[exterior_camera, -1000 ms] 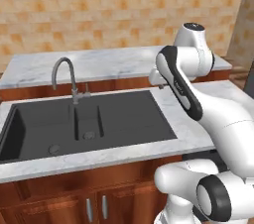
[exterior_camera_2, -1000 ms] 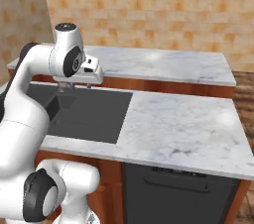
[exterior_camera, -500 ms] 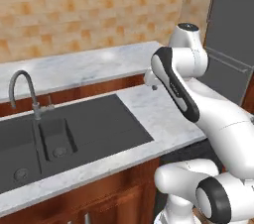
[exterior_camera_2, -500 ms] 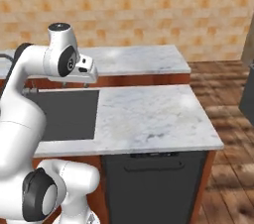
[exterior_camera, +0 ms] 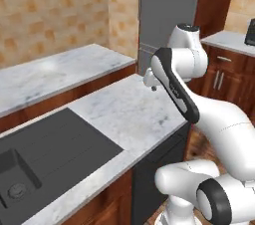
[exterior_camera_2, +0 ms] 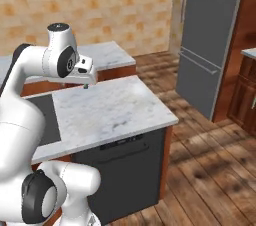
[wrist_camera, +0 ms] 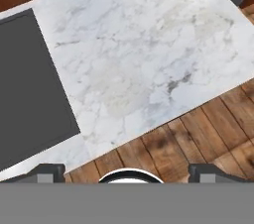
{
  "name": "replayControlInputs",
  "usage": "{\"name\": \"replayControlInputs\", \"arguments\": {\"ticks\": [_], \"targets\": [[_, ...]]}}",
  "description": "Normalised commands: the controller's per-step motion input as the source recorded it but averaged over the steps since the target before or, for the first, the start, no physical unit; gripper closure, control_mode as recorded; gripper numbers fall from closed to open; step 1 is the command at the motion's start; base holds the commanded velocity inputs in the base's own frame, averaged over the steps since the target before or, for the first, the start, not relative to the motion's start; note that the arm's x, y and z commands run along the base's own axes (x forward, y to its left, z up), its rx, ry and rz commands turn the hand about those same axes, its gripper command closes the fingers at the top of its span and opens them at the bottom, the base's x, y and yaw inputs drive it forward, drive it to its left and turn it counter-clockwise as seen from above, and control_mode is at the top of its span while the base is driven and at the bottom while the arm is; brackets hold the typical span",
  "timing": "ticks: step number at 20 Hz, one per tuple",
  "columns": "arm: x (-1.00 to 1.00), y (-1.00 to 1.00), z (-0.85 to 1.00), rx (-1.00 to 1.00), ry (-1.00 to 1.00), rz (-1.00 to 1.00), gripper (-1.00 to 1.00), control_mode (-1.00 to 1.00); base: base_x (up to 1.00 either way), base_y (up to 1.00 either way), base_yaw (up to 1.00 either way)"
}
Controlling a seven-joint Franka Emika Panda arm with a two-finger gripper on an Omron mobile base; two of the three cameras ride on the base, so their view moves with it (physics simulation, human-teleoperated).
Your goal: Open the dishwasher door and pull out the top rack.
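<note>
The robot's jaws (wrist_camera: 127, 171) hang wide open above the white marble tabletop (exterior_camera_2: 107, 110) and hold nothing. In the hand view the two dark finger tips (wrist_camera: 47, 171) sit far apart at the bottom. The jaws (exterior_camera_2: 86, 86) hang over the near part of the tabletop, well above it. The dishwasher door (exterior_camera_2: 125, 175) is the flat black panel under the near edge of the tabletop, and it is shut, with a thin bar handle (exterior_camera_2: 122, 151) near its top. A dark sink (exterior_camera: 45, 162) lies to the left of the marble. A tall grey fridge (exterior_camera_2: 210, 35) stands far off on the right, past the wooden floor (exterior_camera_2: 210, 170).
</note>
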Motion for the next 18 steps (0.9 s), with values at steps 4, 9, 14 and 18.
{"name": "replayControlInputs", "arguments": {"ticks": [4,9,14,18], "targets": [[0.00,0.00,0.00,0.00,0.00,0.00,-1.00,1.00,-0.25,0.00,-0.55],[0.00,0.00,0.00,0.00,0.00,0.00,-1.00,1.00,-0.21,0.03,-0.35],[0.00,0.00,0.00,0.00,0.00,0.00,-1.00,1.00,-0.35,0.05,-0.23],[0.00,0.00,0.00,0.00,0.00,0.00,-1.00,1.00,-0.53,0.10,-0.25]]}}
